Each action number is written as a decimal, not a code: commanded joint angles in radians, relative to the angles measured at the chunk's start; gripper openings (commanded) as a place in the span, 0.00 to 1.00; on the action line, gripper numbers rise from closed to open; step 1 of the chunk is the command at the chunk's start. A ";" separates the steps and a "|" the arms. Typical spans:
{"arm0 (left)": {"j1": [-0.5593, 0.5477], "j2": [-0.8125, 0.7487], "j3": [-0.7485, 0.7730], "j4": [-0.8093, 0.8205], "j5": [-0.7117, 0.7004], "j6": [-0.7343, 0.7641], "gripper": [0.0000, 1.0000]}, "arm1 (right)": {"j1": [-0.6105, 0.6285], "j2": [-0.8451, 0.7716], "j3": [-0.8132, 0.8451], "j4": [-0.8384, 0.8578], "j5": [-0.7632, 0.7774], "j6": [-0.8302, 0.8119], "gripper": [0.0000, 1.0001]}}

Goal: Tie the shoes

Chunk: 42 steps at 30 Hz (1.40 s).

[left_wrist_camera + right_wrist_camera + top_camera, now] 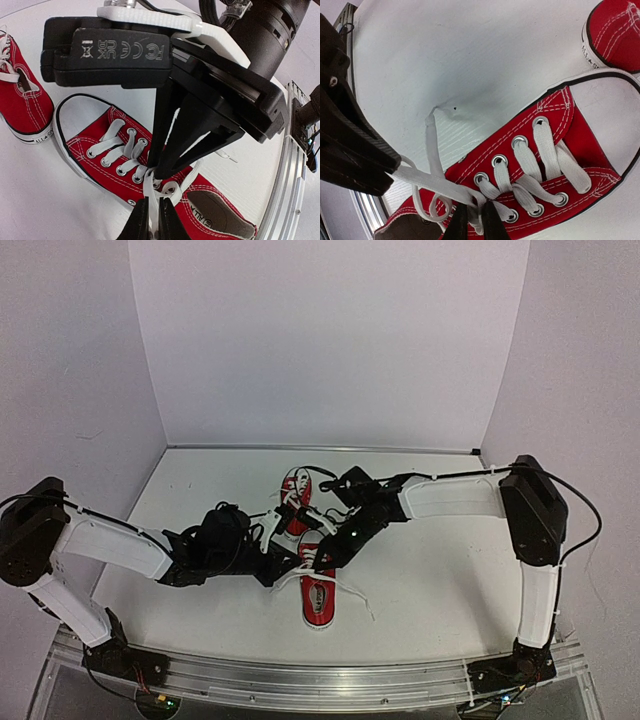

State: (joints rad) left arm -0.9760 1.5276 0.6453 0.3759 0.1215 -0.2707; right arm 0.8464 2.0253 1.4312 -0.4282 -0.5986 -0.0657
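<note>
My left pincer is narrow, clamped on the white lace of the near red sneaker. My right pincer, also narrow, grips the same lace at the top eyelets. The other sneaker lies just behind it on the bench.
</note>
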 commanded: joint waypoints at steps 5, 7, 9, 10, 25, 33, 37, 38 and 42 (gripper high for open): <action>0.011 -0.010 -0.012 0.024 -0.007 -0.006 0.00 | 0.016 -0.038 0.033 -0.028 0.068 -0.008 0.00; 0.012 -0.011 -0.014 0.016 -0.011 -0.006 0.00 | 0.014 -0.059 0.026 -0.026 0.081 -0.001 0.00; 0.013 -0.013 -0.015 0.007 -0.017 -0.003 0.00 | 0.014 -0.081 0.019 -0.022 0.096 0.010 0.00; 0.014 -0.014 -0.016 0.001 -0.019 -0.002 0.00 | 0.014 -0.092 0.015 -0.020 0.102 0.016 0.00; 0.014 -0.003 -0.005 -0.044 -0.046 0.007 0.00 | -0.001 -0.164 -0.069 0.022 0.114 0.045 0.00; 0.016 0.018 0.017 -0.099 -0.077 0.025 0.00 | -0.024 -0.214 -0.148 0.117 0.085 0.118 0.00; 0.015 0.038 0.031 -0.098 -0.056 0.044 0.00 | -0.025 -0.218 -0.169 0.188 0.049 0.164 0.00; 0.014 0.035 0.031 -0.092 -0.049 0.053 0.00 | -0.025 -0.216 -0.172 0.201 0.041 0.172 0.00; 0.014 0.002 0.034 -0.093 -0.028 0.137 0.05 | -0.025 -0.206 -0.193 0.228 0.008 0.191 0.00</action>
State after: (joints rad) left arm -0.9657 1.5608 0.6414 0.2844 0.0748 -0.2262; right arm 0.8269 1.8595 1.2588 -0.2729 -0.5446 0.0843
